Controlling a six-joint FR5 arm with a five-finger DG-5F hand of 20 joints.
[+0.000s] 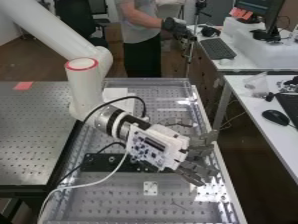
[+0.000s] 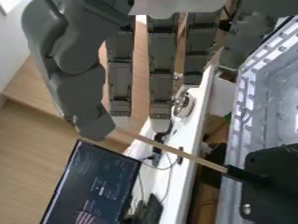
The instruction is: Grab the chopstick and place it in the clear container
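1. Chopstick (image 2: 189,156) up first, pale and slim in the wrist view: running on a slant from right by the thumb's tip (image 2: 96,125) to a dark, narrow stretch over a black plate (image 2: 283,162).
2. Hard to read at that dark stretch: could be part of the stick or a separate fitting; can't tell which. Same for the pale end by the thumb: can't say whether touching or just beside, or whether tucked partly behind.
3. Over to the robot hand (image 1: 201,166): released, with fingers hanging straight and not wrapped round anything. Cut off at the top edge of the wrist view, so losing the palm and the roots of the fingers.
4. From the high view, hanging over the far-from-arm side of a clear-walled tray (image 1: 229,200), with fingers blending into the grey, glare-spotted surface below. Tough to separate one from another there.
5. Across the top of the hand, a white housing with a circuit board (image 1: 149,147), covering some of the tray and part of the black plate's end.
6. Clear walls again in the wrist view, sliced off by the edge; can't trace the whole outline.
7. Beyond the fingers, a monitor (image 2: 90,182), cropped at the bottom, and a white desk (image 2: 176,187), partly hidden behind fingers and stick.
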